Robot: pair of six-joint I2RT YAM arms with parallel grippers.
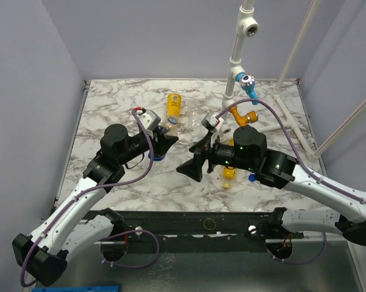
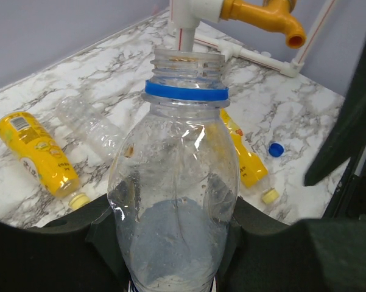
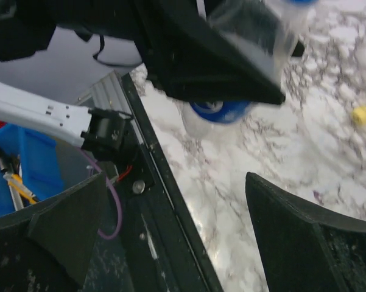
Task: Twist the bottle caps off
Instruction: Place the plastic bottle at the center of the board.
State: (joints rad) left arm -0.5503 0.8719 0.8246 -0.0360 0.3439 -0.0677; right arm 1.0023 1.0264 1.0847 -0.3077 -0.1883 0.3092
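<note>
Clear plastic, clamped between the dark fingers [image 2: 103,234] of the left gripper [image 2: 173,249]: the blue-ringed bottle [image 2: 173,176], pinched low on its body, neck pointing away from the wrist. Neck threads bare and open at the far end, with a blue collar ring [image 2: 186,91] just under them. Blue label end [image 3: 222,111] of that bottle sticking out below the gripper, over the marble table [image 1: 109,103]; touching it or not, cannot tell.

Right gripper [image 3: 176,182] spread wide, with only marble and the table's dark edge showing between its fingers [image 3: 304,237]. Pointed at the left gripper from just beside it, apart from the bottle.

Ahead of the left gripper and off to its right, loose on the marble: the blue cap [image 2: 276,149], lying alone. Just beside that, nearer the gripper, the right yellow bottle [image 2: 243,158] on its side, the right yellow cap [image 2: 270,195] screwed on and turned toward the gripper.

Ahead and to the gripper's left, the left yellow bottle [image 2: 39,155], also on its side, capped with the left yellow cap [image 2: 79,199]. Between it and the held bottle, the plain clear bottle [image 2: 88,125], lying flat.

Farthest from the gripper, past the open neck, an orange tap [image 2: 265,15] on a white pipe [image 2: 186,33].
</note>
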